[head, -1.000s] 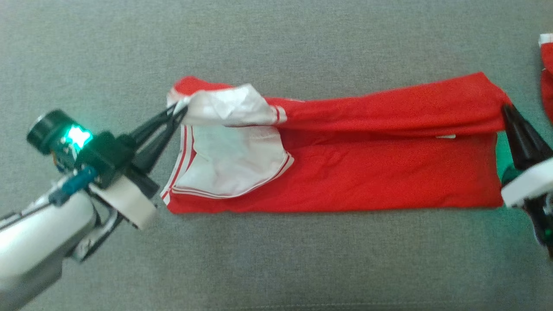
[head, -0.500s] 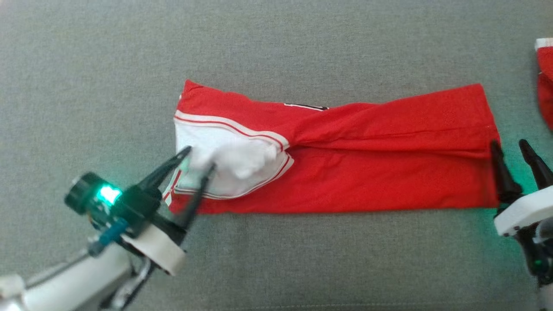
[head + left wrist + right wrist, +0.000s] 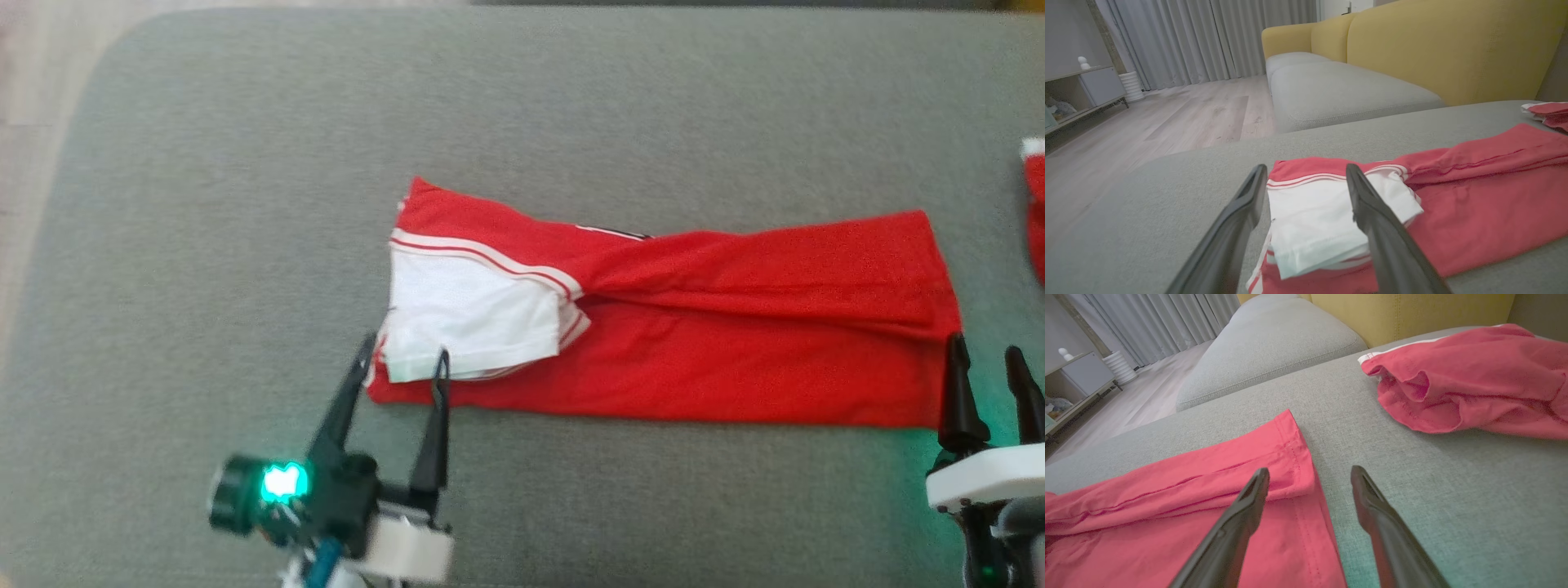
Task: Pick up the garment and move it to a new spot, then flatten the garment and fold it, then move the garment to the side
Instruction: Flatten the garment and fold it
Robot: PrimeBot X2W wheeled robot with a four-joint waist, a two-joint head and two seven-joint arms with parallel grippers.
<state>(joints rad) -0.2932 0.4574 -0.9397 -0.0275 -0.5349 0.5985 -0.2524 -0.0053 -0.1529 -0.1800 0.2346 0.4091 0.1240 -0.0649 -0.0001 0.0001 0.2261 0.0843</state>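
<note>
Red garment point(image 3: 735, 359) lay flat as a long folded strip on the grey cushion point(image 3: 245, 204), running from the middle of the head view out toward 3 o'clock, its top edge folded down over the lower half with a crease along the length. White sleeve point(image 3: 465, 318) with red-and-white striped trim sat folded on the garment's 9 o'clock end. Left pincer point(image 3: 406, 359) was at 7 o'clock of the head view, open, holding nothing, fingers pointing to 12. One fingertip was just off the garment's 9 o'clock edge and the other over the sleeve's lower edge; contact with the cloth could not be told. Right pincer point(image 3: 984, 351) was at 4 o'clock, also open and empty, fingers pointing to 12, inner fingertip about midway along the garment's edge on the 3 o'clock end, outer fingertip over bare cushion. A second red cloth point(image 3: 1474, 379) with white trim lay crumpled near the garment but apart from it, at 1 o'clock in the right wrist view. Yellow sofa back point(image 3: 1453, 49) rose behind the cushion. Wood floor point(image 3: 1167, 122) and grey curtains point(image 3: 1208, 36) showed at 10 to 11 o'clock in the left wrist view.
</note>
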